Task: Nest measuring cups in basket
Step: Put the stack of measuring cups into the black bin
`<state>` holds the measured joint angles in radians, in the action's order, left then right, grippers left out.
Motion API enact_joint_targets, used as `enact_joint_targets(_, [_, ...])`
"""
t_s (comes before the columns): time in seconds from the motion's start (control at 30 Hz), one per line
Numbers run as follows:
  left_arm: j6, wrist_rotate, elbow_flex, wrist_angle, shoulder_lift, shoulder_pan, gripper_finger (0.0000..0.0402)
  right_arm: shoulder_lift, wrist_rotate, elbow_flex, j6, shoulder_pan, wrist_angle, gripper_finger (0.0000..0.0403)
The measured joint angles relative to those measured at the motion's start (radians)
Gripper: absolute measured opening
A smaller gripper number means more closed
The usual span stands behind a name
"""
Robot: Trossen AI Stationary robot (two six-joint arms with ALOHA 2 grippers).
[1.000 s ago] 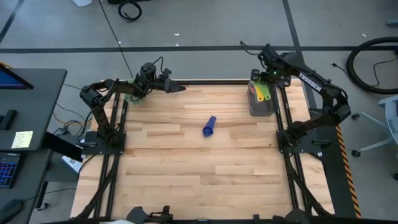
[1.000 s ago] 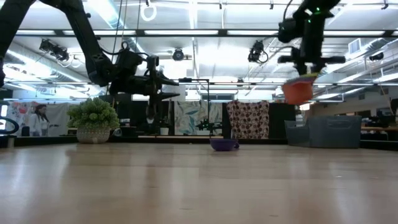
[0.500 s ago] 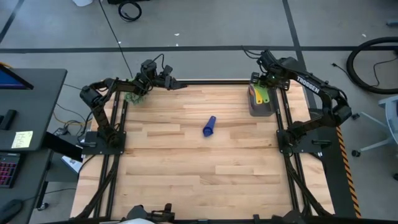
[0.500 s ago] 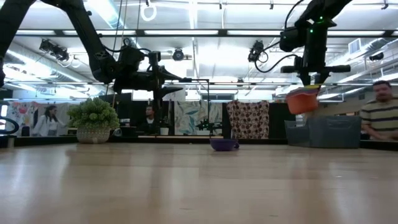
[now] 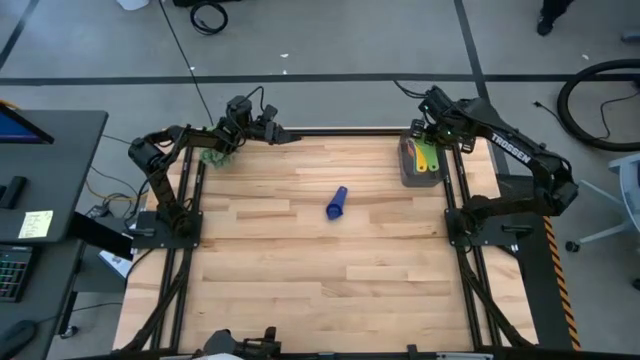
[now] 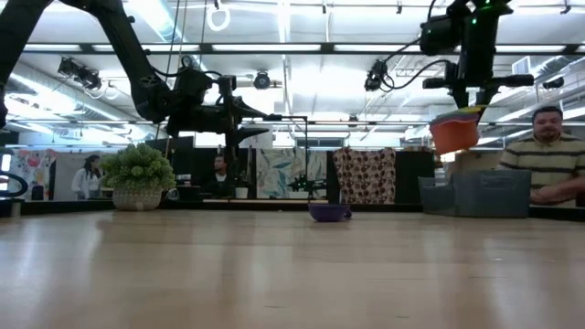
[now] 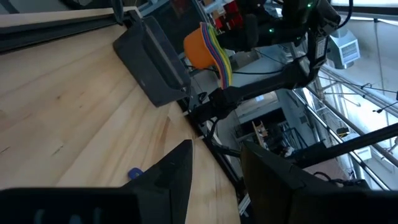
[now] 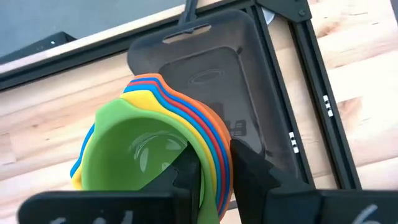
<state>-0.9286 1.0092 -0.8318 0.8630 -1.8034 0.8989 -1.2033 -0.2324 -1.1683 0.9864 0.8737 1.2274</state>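
since a second ago the right gripper (image 8: 214, 177) has kept the nested stack of plastic measuring cups (image 8: 149, 152), green inside orange, hanging over the dark grey rectangular basket (image 8: 242, 81), its jaws clamped on the stack's rim. directly below those jaws the basket stands empty. one dark blue plastic measuring cup (image 5: 337, 202) lies well apart on the wooden desk (image 5: 300, 260). the left gripper (image 5: 275, 134) waits at the desk's far edge, jaws apart. released from this height, the tilted stack could catch a basket wall and spill.
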Motion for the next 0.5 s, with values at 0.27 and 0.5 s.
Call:
enact_joint_targets(0.27, [0.000, 0.043, 0.000, 0.000, 0.000, 0.000, 0.0141, 0.085, -0.032, 0.084, 0.077, -0.024, -0.029, 0.0073])
enact_joint_targets(0.5, [0.000, 0.043, 0.000, 0.000, 0.000, 0.000, 0.0141, 0.122, -0.007, 0.214, 0.103, -0.038, -0.214, 0.0073])
